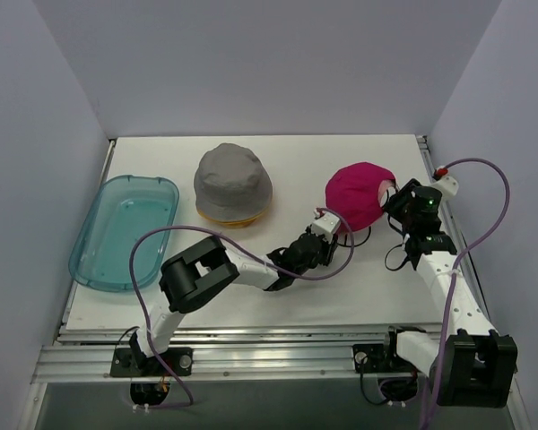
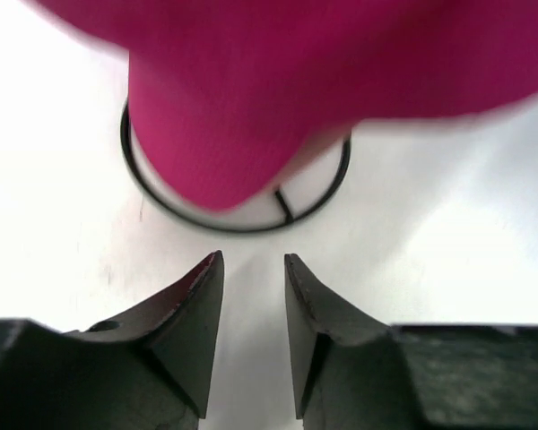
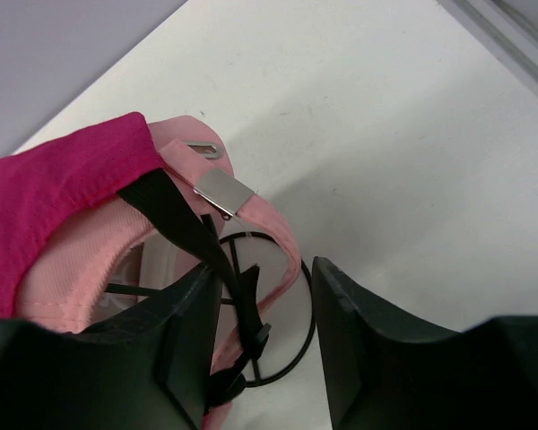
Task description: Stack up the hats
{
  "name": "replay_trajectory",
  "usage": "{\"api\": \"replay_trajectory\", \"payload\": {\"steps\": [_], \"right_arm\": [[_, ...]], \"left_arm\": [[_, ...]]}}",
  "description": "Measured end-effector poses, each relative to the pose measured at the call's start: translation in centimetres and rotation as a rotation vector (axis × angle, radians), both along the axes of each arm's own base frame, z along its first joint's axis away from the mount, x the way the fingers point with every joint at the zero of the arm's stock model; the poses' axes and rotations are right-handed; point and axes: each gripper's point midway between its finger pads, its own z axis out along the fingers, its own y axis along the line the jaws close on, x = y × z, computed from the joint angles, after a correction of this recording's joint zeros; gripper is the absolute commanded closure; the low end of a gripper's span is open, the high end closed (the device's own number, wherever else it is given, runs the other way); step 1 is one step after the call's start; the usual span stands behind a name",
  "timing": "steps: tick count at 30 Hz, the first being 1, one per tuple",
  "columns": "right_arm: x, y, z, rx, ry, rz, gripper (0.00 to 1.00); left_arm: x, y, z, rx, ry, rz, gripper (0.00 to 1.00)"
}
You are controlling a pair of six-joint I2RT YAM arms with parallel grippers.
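Observation:
The magenta cap [image 1: 359, 193] sits over the light pink cap [image 3: 81, 260] on a stand with a black wire ring base [image 2: 242, 224]. The grey bucket hat [image 1: 231, 179] sits on the yellow bucket hat [image 1: 222, 218], of which only the brim edge shows. My left gripper [image 1: 327, 224] is open and empty, just in front of the magenta cap [image 2: 278, 81] and above the table [image 2: 254, 260]. My right gripper [image 1: 397, 202] is open at the caps' right rear [image 3: 264, 267]. The pink back band and black strap [image 3: 184, 224] hang between its jaws.
A translucent teal tray [image 1: 125, 228] lies at the left of the table. A white camera mount with a red cable plug sits on my right arm. White walls enclose the back and both sides. Purple cables loop over both arms.

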Motion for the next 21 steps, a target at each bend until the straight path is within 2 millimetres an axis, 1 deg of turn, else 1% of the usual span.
{"api": "replay_trajectory", "payload": {"steps": [2,4,6,7,9,10,15,16,20,21], "right_arm": [[0.0,-0.1,0.0,-0.001,0.001,-0.001,0.53],[0.0,-0.2,0.0,0.0,0.001,-0.004,0.53],[0.0,-0.3,0.0,0.005,-0.001,-0.004,0.54],[0.0,-0.4,0.0,0.008,-0.001,-0.002,0.54],[0.1,-0.4,0.0,0.016,-0.003,0.006,0.54],[0.1,-0.4,-0.1,0.02,-0.004,0.01,0.54],[0.9,-0.8,-1.1,0.049,0.013,0.03,0.56],[1.1,-1.0,-1.5,0.057,0.019,0.035,0.57],[1.9,-0.9,-2.7,0.082,0.034,0.063,0.6],[2.1,-0.8,-2.9,0.086,0.034,0.07,0.6]], "left_arm": [[-0.6,0.7,-1.1,0.025,0.014,-0.003,0.54],[-1.3,1.8,-1.9,0.048,0.028,-0.004,0.51],[-1.9,2.7,-1.8,0.059,0.033,-0.005,0.5],[-2.2,3.1,-1.2,0.055,0.031,-0.005,0.5],[-2.5,3.8,0.6,0.035,0.02,-0.002,0.5],[-2.7,4.1,1.8,0.016,0.011,0.0,0.5],[-3.2,5.2,9.6,-0.104,-0.053,0.014,0.47],[-3.3,5.5,10.7,-0.116,-0.06,0.018,0.46],[-4.2,7.5,16.1,-0.176,-0.094,0.036,0.44],[-4.3,7.9,17.1,-0.187,-0.1,0.042,0.44]]}}
